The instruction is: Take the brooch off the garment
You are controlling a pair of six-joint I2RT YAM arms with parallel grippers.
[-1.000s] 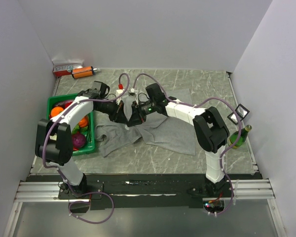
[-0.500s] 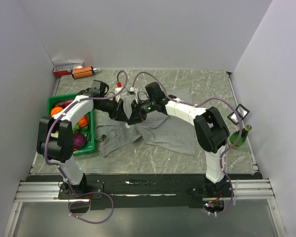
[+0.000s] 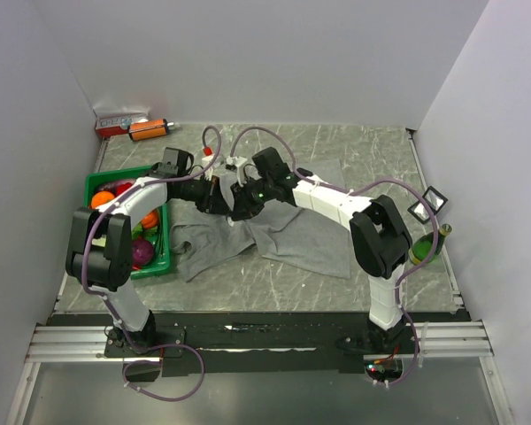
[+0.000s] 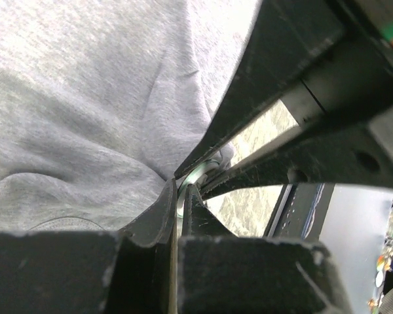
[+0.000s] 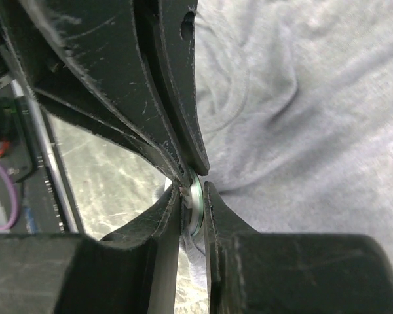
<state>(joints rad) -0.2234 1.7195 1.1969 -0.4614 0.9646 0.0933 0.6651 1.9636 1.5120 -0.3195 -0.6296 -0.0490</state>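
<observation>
**A:** From above, where do things stand?

**B:** The rumpled grey cloth garment (image 3: 292, 235) lies spread on the grey marbled table (image 3: 354, 150), beside the green plastic crate (image 3: 157, 268). The left gripper (image 3: 221, 196) and right gripper (image 3: 238, 202) meet tip to tip over the cloth's far left part. What they close on is hidden from up here.

**A:** And the left wrist camera?

**B:** Its own fingers are pressed flat together where the cloth bunches into a fold. Just past their tips sits the small whitish round brooch (image 4: 195, 175), edge-on, with the other arm's black fingers coming down onto it. Whether any cloth is pinched, I cannot tell.

**A:** The right wrist?

**B:** Narrow, and closed on the disc. Its rim shows between the two fingers, with the garment right behind it.

**A:** How will it handle?

**B:** I judge the brooch light, stiff and smooth, so it may slip. Take it by the flat faces, near the middle. The cloth is soft and will likely trail along unless it is held close to the fastening.
</observation>
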